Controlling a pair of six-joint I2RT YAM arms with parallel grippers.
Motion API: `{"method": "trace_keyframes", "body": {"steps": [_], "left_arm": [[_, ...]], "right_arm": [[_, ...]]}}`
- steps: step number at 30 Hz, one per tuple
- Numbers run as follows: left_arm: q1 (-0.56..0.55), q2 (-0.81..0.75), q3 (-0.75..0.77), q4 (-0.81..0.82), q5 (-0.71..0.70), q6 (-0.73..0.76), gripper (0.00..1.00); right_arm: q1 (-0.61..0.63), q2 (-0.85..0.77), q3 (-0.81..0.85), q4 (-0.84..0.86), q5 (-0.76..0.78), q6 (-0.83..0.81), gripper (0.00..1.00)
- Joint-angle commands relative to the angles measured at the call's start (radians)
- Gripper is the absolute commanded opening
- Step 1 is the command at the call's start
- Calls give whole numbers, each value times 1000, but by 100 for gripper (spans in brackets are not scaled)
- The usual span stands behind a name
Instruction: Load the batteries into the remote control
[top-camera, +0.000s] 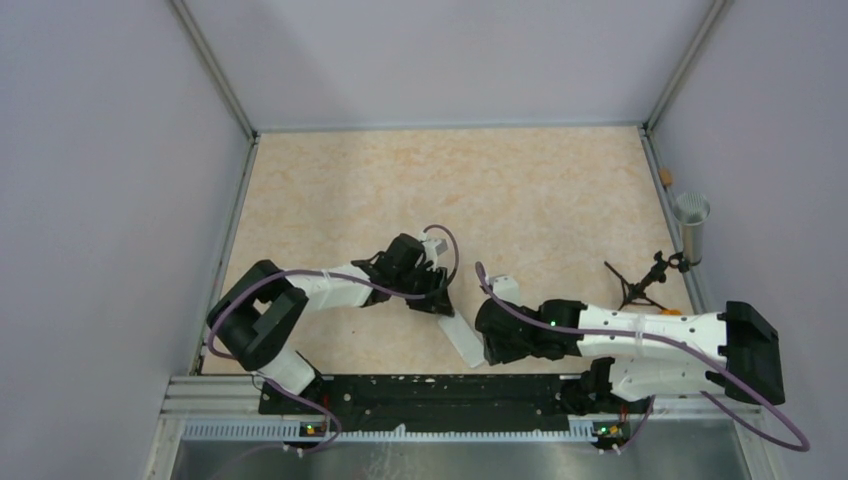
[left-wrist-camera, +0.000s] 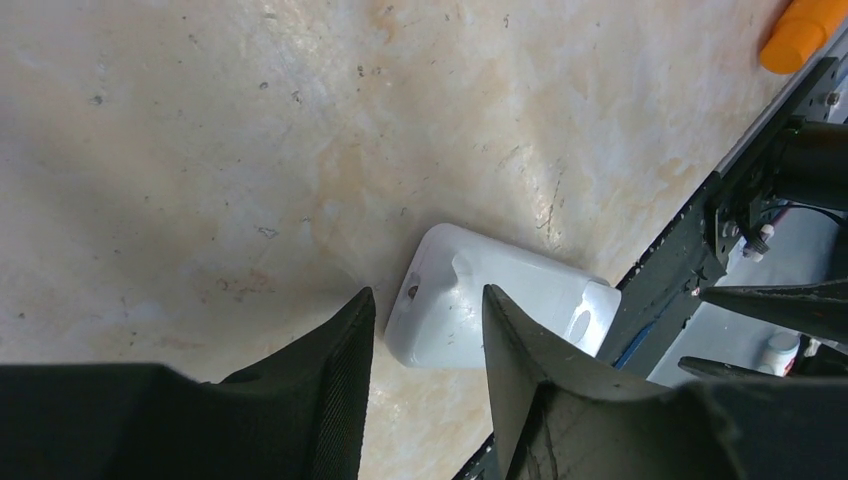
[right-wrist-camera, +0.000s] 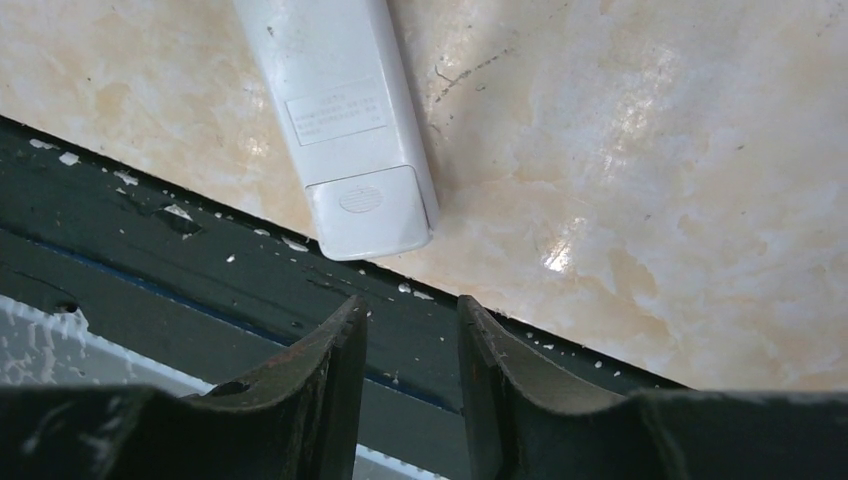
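The remote control (right-wrist-camera: 345, 110) is laid back-up, its battery cover (right-wrist-camera: 365, 205) shut, at the black rail (right-wrist-camera: 150, 260). Left gripper (left-wrist-camera: 425, 295), just beyond the rail, and right gripper (right-wrist-camera: 410, 305), above it, are held apart, empty. Opening is judged in hand: the cover must be slid off.

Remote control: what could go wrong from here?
1. The remote lies back up with its end at the black rail; a nudge could push it onto the rail.
2. Its cover is on; prying it off could skid the remote.
3. The left end effector and right end effector hang open close together by it; they may clash.
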Motion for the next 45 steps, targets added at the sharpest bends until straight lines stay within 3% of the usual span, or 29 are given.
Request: {"method": "trace_keyframes", "body": {"steps": [1, 15, 27, 45], "left_arm": [[2, 24, -29, 90, 58, 5, 44], [-11, -45, -231, 161, 82, -56, 36], [-24, -200, -392, 149, 9, -159, 31], [-46, -267, -401, 51, -7, -190, 35]], "right_arm": [[-8, -23, -9, 13, 19, 16, 38], [-8, -18, -34, 36, 6, 22, 38], [-9, 34, -53, 63, 15, 80, 40], [-40, 93, -38, 90, 89, 142, 36]]}}
